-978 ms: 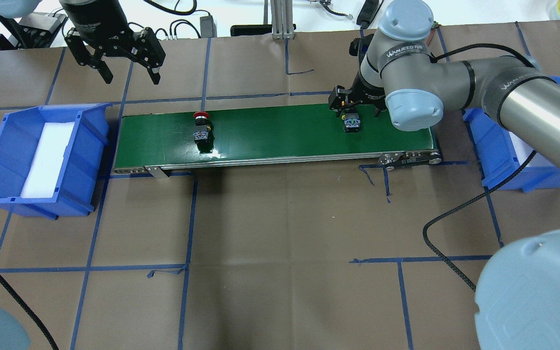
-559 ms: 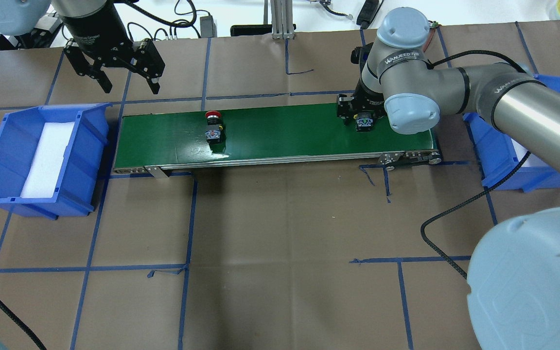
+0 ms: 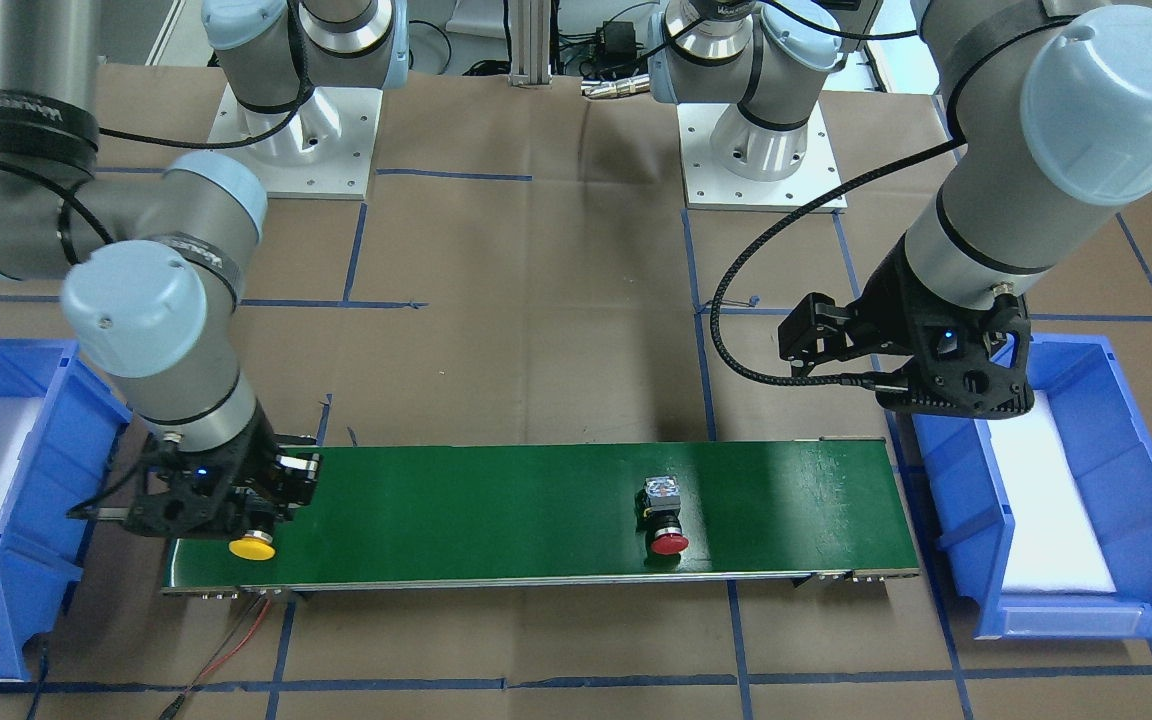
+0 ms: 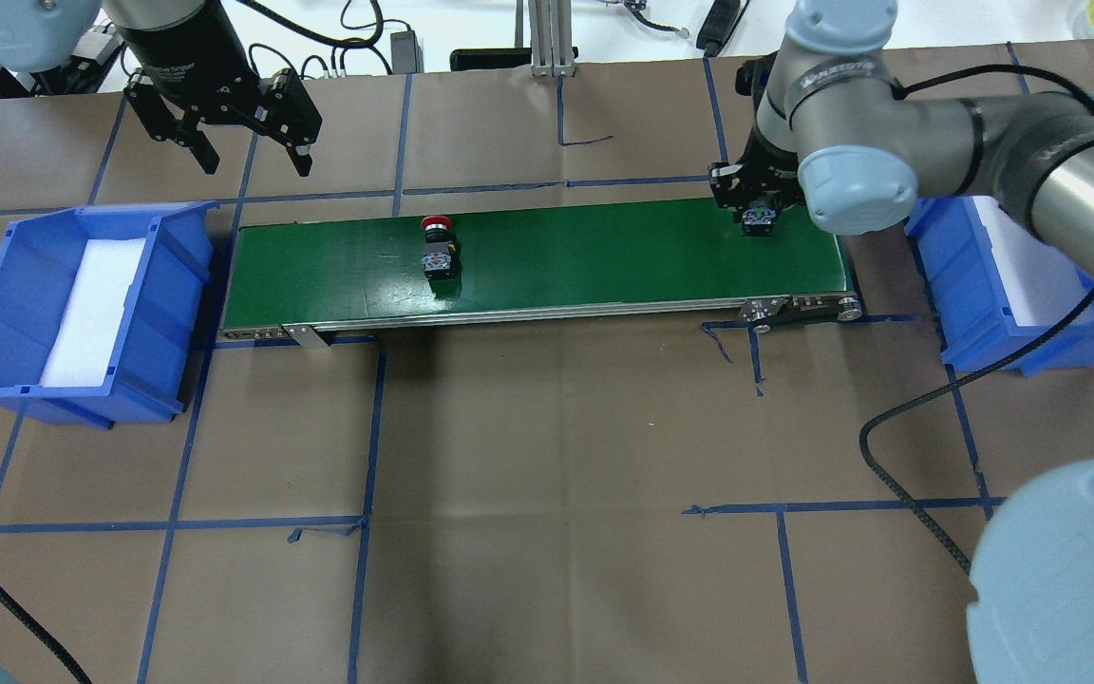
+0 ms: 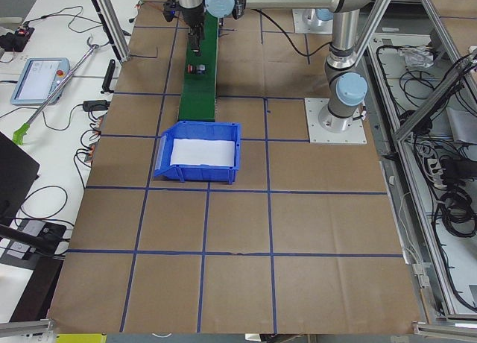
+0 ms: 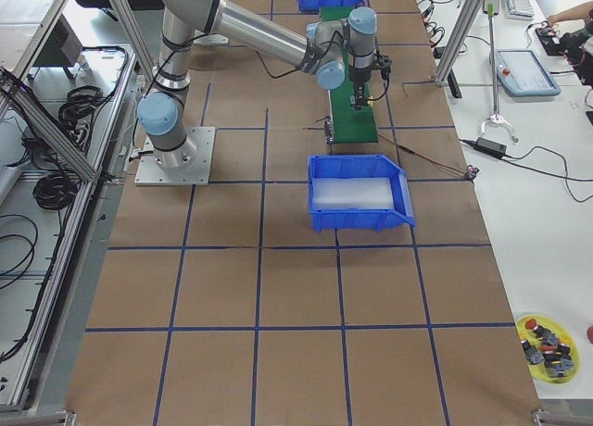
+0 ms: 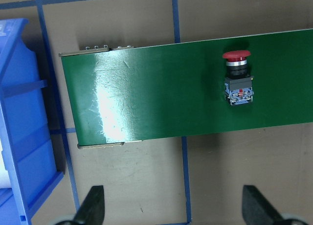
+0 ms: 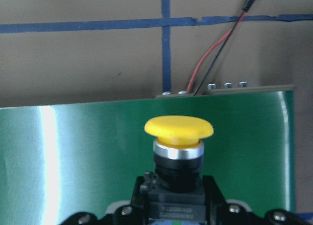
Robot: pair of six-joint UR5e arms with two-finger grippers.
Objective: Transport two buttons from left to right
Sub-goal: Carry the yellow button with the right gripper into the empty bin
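Note:
The yellow button [image 8: 178,132] lies cap-forward in my right gripper [image 8: 177,213], which is shut on its black body. They are over the right end of the green conveyor belt [image 4: 585,256] in the overhead view, gripper [image 4: 758,211] and grey-blue block [image 4: 756,224]. The front view shows the yellow cap [image 3: 251,547] under the gripper [image 3: 236,505]. The red button [image 4: 438,249] lies on the belt left of the middle in the overhead view, right of it in the front view [image 3: 664,520], and is also in the left wrist view [image 7: 238,76]. My left gripper [image 4: 243,142] is open and empty beyond the belt's left end, fingertips [image 7: 95,205] wide apart.
A blue bin with white foam [image 4: 6,313] stands off the belt's left end. A second blue bin [image 4: 984,313] stands off its right end, close to my right arm. Red and black wires [image 8: 215,54] run from the belt's end.
My right gripper has moved only a little right with the yellow button, near the belt's right end, and has closed on it. The red button has travelled right on the belt. The left gripper has barely moved.

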